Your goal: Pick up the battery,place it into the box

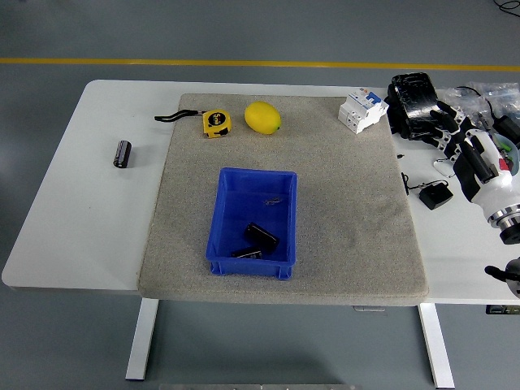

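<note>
Grey floor, white counter point(73, 219) — right hand point(467, 150) empty, fingers loosely curled; battery point(123, 153) far to its left, outside box point(253, 221) — not yet picked.

There is just the one view, from a head camera set high on the robot's side of the white table point(65, 219), looking forward and down across it. The table's near edge runs along the bottom, its legs and grey floor showing under it, and a yellow floor line crosses the top. It stands far enough back to take in nearly the whole tabletop. The right hand point(467, 150) enters at the right edge; most of the rest lies to its left.
</note>
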`<state>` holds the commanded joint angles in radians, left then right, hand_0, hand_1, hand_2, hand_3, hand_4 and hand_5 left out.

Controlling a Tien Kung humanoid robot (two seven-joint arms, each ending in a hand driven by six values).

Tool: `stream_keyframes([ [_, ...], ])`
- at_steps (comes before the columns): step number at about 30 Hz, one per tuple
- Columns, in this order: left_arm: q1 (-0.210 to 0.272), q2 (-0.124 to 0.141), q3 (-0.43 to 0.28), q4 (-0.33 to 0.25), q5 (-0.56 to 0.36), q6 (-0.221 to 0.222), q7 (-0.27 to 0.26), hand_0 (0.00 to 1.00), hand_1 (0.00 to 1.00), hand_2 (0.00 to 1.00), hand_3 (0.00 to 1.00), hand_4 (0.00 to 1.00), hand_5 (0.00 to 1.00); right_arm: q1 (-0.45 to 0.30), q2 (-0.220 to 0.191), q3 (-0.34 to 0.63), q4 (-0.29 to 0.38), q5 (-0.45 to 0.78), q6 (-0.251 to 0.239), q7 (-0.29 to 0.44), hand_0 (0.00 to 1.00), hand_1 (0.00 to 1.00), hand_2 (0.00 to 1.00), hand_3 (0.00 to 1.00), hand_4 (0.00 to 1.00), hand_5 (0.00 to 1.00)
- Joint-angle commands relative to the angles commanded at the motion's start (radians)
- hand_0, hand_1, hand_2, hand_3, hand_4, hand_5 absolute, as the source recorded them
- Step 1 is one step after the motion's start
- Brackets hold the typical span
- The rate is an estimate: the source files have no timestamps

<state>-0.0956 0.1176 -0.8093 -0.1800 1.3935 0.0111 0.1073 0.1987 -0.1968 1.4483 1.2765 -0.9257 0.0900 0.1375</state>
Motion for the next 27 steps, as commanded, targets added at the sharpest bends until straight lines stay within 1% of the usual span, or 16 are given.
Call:
stream_keyframes([
  [3, -0.001, 0.001, -0.003, 0.000, 0.009, 0.001, 0.003, 0.651, 0.667, 0.741, 0.706, 0.657, 0.742, -0.017, 0.008, 0.020, 0.015, 0.105, -0.002, 0.001, 0.848, 0.828, 0.884, 0.920, 0.998, 0.800],
  [4, -0.002, 0.001, -0.004, 0.000, 0.012, 0.001, 0.004, 0.651, 0.666, 0.739, 0.704, 0.656, 0.741, -0.023, 0.011, 0.028, 0.019, 0.115, -0.004, 0.002, 0.850, 0.829, 0.884, 0.921, 0.998, 0.823],
  [15, 0.003, 0.006, -0.028, 0.000, 0.044, 0.003, 0.008, 0.650, 0.663, 0.736, 0.701, 0.656, 0.742, -0.055, 0.025, 0.048, 0.040, 0.104, -0.015, -0.002, 0.850, 0.828, 0.882, 0.921, 0.998, 0.836],
  [20, 0.003, 0.005, -0.037, 0.000, 0.054, 0.005, 0.008, 0.650, 0.662, 0.733, 0.701, 0.657, 0.743, -0.062, 0.029, 0.057, 0.049, 0.086, -0.026, -0.016, 0.845, 0.825, 0.879, 0.918, 0.998, 0.835],
  [22, 0.003, 0.005, -0.037, 0.000, 0.053, 0.006, 0.008, 0.650, 0.662, 0.733, 0.701, 0.657, 0.743, -0.065, 0.031, 0.062, 0.054, 0.081, -0.042, -0.026, 0.845, 0.825, 0.879, 0.918, 0.998, 0.835],
  [23, 0.004, 0.005, -0.036, 0.000, 0.051, 0.006, 0.007, 0.650, 0.660, 0.733, 0.705, 0.652, 0.739, -0.068, 0.032, 0.068, 0.058, 0.066, -0.067, -0.042, 0.827, 0.810, 0.854, 0.899, 0.998, 0.817],
  [24, 0.005, 0.005, -0.037, 0.000, 0.053, 0.006, 0.007, 0.650, 0.660, 0.733, 0.705, 0.652, 0.739, -0.071, 0.034, 0.075, 0.059, 0.057, -0.086, -0.051, 0.827, 0.810, 0.854, 0.899, 0.998, 0.817],
  [27, 0.004, 0.005, -0.032, 0.000, 0.049, 0.007, 0.007, 0.650, 0.660, 0.733, 0.705, 0.652, 0.739, -0.082, 0.040, 0.095, 0.062, 0.063, -0.093, -0.059, 0.827, 0.810, 0.854, 0.899, 0.998, 0.817],
])
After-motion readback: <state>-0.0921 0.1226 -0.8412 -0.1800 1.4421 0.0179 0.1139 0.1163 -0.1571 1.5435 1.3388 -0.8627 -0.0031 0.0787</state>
